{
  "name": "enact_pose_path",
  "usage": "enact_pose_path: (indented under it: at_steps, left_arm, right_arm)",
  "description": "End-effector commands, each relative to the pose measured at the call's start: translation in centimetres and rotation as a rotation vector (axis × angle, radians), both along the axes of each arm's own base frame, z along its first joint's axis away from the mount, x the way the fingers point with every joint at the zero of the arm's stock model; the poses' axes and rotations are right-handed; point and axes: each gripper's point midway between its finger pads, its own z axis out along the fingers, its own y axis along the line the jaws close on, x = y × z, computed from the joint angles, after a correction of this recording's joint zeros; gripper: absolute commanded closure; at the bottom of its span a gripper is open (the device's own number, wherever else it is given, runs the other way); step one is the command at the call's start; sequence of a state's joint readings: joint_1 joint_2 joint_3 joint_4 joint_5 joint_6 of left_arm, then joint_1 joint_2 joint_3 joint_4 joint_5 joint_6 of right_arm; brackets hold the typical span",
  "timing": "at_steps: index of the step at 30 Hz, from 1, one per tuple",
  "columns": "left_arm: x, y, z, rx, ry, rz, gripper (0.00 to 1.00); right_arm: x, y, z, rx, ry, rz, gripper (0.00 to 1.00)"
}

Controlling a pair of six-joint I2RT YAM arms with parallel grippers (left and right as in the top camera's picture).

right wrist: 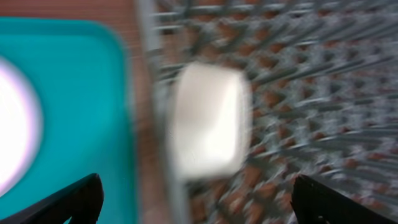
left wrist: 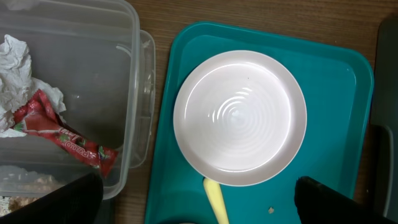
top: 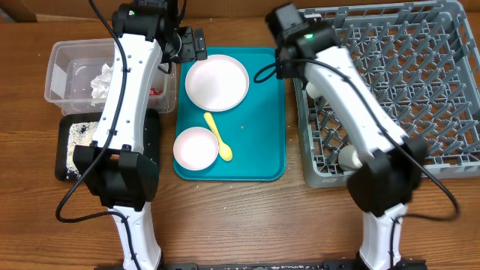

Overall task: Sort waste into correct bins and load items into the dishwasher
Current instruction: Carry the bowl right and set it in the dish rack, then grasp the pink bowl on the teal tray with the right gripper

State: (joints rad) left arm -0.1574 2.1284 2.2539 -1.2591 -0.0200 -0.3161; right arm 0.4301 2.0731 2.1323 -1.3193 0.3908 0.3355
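- Overhead: the teal tray (top: 266,161) carries one white plate (top: 217,81), one bowl (top: 196,148) and one yellow spoon (top: 218,136). The clear tub (top: 60,56) holds one napkin (top: 101,79) and one red wrapper (top: 155,91). The black tray (top: 64,161) holds scattered rice (top: 77,139). In the dish rack (top: 405,67) two white things show: a cup (top: 313,88) by the left wall, and a second white piece (top: 349,157) half hidden under the right arm.
- Left wrist: the left gripper (left wrist: 199,183) hangs over the plate's near rim, jaws wide apart and empty. The plate lies flat and smooth, so a pinch could slide off its thin edge. It could also shove the plate into the spoon, which lies just beside it.
- Right wrist: the picture is blurred. The right gripper (right wrist: 196,186) is spread wide with nothing between its fingers, above the cup at the rack's wall. Whether the cup sits firmly between pegs cannot be told, and if it does not, it may tip or roll.
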Motion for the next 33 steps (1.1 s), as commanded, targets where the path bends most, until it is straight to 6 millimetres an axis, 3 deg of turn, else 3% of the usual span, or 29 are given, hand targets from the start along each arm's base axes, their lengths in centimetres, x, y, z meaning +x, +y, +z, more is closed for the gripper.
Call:
enact_pose_path:
  at_steps: [1,4,6,8,9,14,23,25,31,33]
  left_arm:
    - [0.1,-0.1,0.3,0.004,-0.013,0.005,0.00]
    - [0.1,-0.1,0.3,0.004,-0.013,0.005,0.00]
    - [0.1,-0.1,0.3,0.004,-0.013,0.005,0.00]
    - [0.1,-0.1,0.3,0.004,-0.013,0.005,0.00]
    - [0.1,-0.1,0.3,0.004,-0.013,0.005,0.00]
    - [0.1,-0.1,0.3,0.004,-0.013,0.005,0.00]
    - [0.1,-0.1,0.3,0.004,-0.013,0.005,0.00]
    - [0.1,-0.1,0.3,0.004,-0.013,0.005,0.00]
    - [0.1,-0.1,0.3,0.004,-0.013,0.005,0.00]
    - [0.1,-0.1,0.3,0.004,-0.013,0.005,0.00]
  right_arm:
    - [-2.8,6.2,2.0,0.339,0.097,0.207,0.01]
    - [-4.7,9.4,-0.4,0.506,0.221,0.255,0.06]
    - [-6.5,12.0,-3.2,0.610,0.316,0.244,0.11]
    - [-7.9,13.6,-5.4,0.643,0.368,0.225,0.14]
    - [-9.2,15.1,-7.9,0.651,0.399,0.203,0.16]
    - [-12.4,19.1,-12.6,0.654,0.410,0.187,0.33]
    - [-14.6,20.3,-16.8,0.586,0.434,0.141,0.56]
    - [-14.5,20.6,-16.8,0.590,0.429,0.148,0.65]
    - [-14.5,20.6,-17.0,0.587,0.427,0.148,0.69]
    - [-14.5,20.6,-17.0,0.586,0.428,0.148,0.79]
